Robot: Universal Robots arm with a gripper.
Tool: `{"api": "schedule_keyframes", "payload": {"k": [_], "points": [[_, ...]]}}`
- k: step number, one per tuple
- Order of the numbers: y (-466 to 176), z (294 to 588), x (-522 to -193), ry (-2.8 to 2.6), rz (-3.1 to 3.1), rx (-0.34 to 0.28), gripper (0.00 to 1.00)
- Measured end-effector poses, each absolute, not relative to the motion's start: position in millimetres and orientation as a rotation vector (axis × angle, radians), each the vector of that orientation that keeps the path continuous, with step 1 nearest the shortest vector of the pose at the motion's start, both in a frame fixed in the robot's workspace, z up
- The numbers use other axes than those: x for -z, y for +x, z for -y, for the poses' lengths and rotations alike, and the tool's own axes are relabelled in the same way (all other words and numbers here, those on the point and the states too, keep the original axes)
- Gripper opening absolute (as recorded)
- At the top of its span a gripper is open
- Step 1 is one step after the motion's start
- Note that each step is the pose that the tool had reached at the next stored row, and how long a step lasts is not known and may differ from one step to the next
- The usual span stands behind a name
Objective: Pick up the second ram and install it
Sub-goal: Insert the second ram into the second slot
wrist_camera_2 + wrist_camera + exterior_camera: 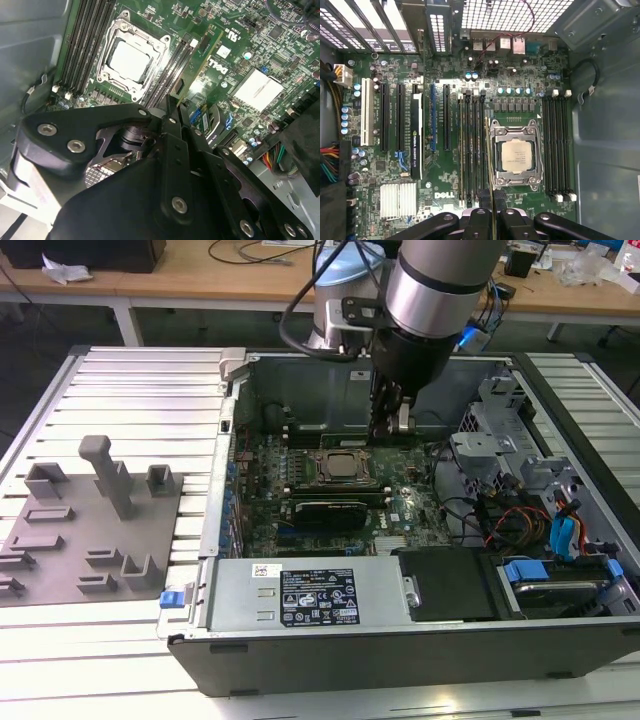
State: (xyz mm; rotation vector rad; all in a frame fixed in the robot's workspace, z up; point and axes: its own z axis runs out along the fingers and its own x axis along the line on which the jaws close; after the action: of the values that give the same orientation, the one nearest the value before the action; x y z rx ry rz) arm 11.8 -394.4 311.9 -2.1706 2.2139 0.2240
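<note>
Exterior view: the arm hangs vertically, end effector (391, 420) clamped on the second ram (489, 150) beside the CPU socket (340, 468).

Black robot gripper (176, 107) holding a thin green circuit-board stick over a computer motherboard.

The second ram (200, 67), a long narrow green board seen edge-on, runs from between the closed black fingers (171, 122) toward the black memory slots (172, 65) beside the silver-framed CPU socket (132, 57). More slots (85, 37) line the socket's other side. A ribbed silver heatsink (260, 90) sits on the green motherboard (235, 30).
</note>
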Motion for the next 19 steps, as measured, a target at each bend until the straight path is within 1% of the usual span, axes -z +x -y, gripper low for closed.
{"api": "schedule_keyframes", "payload": {"k": [15, 19], "points": [[11, 394, -303, -2.170, -2.214, -0.223, 0.14], [0, 393, -300, -2.171, -2.214, -0.223, 0.14]]}}
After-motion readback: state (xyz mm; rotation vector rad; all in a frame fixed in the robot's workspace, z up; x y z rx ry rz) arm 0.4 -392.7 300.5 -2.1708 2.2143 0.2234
